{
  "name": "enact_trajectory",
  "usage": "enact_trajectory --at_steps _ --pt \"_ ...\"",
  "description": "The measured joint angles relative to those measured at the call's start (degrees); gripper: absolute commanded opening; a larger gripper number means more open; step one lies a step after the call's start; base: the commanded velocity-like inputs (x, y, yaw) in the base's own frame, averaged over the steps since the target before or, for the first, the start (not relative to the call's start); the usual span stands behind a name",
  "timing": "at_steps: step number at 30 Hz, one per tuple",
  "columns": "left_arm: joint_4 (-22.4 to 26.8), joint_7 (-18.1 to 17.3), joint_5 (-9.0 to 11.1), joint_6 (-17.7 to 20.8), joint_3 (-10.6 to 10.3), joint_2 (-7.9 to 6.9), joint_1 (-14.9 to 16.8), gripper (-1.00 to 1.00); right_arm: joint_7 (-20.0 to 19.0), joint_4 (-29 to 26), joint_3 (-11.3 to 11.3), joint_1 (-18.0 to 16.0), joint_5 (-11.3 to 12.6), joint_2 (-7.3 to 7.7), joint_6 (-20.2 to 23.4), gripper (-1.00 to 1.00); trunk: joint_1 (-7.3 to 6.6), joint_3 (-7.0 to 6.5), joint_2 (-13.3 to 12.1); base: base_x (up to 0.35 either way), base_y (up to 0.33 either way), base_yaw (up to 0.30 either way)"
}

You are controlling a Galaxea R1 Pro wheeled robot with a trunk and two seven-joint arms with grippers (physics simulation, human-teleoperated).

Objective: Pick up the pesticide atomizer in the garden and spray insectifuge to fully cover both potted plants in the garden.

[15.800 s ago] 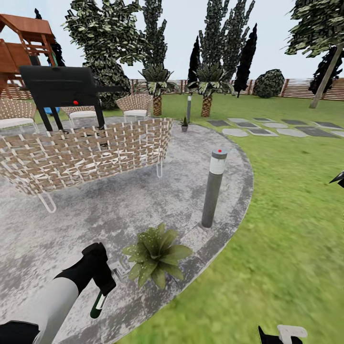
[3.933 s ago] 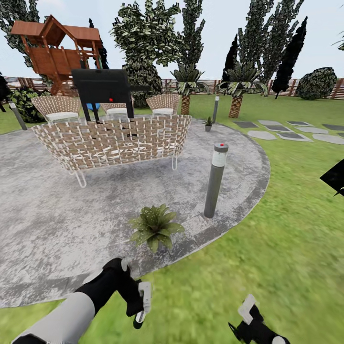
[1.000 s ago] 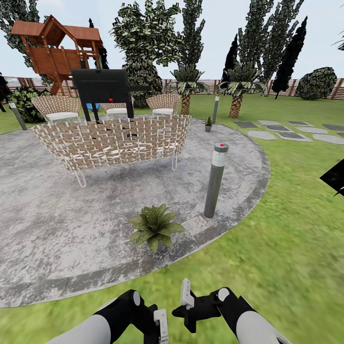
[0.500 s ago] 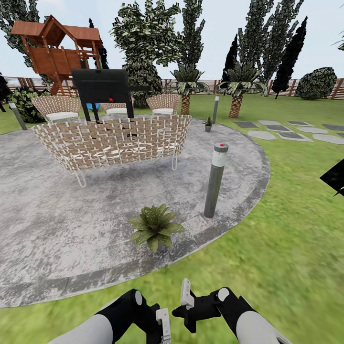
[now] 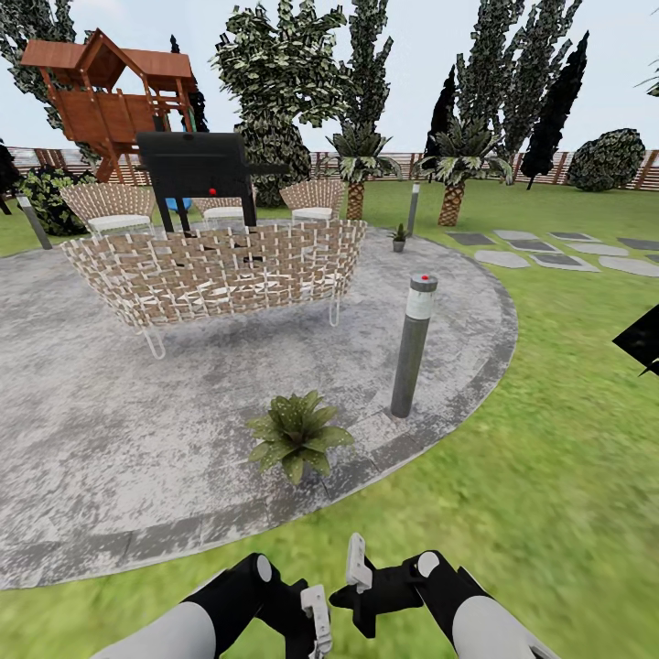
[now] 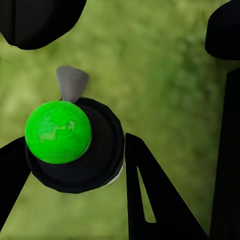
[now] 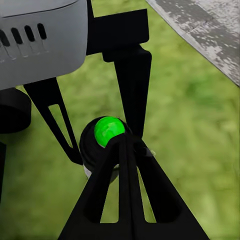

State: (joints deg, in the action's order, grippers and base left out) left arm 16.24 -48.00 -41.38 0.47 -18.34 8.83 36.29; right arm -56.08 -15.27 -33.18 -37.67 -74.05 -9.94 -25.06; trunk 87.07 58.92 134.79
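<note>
Over the lawn (image 5: 549, 476), the left gripper (image 6: 75, 160) is clamped around the spray bottle (image 6: 75, 145), seen end-on, bright green. The right gripper (image 5: 359, 586) sits just beside it; whether it is open I cannot tell. One potted plant (image 5: 297, 435) stands on the patio (image 5: 110, 439) ahead, near a bollard lamp (image 5: 412, 343).

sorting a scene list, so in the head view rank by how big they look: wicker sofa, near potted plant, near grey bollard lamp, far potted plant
1. wicker sofa
2. near grey bollard lamp and near potted plant: one tall, one wide, too close to rank
3. far potted plant, tiny, though distance shrinks it
</note>
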Motion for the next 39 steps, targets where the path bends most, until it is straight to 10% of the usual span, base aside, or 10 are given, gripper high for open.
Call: enact_trajectory --at_steps 39 --pt "-0.09 -0.14 2.14 -1.4 -0.23 -0.93 0.0 -1.0 0.0 0.09 -0.05 0.0 -0.01 0.0 -0.01 -1.0 0.0 0.0 0.0 0.0 0.0 0.0"
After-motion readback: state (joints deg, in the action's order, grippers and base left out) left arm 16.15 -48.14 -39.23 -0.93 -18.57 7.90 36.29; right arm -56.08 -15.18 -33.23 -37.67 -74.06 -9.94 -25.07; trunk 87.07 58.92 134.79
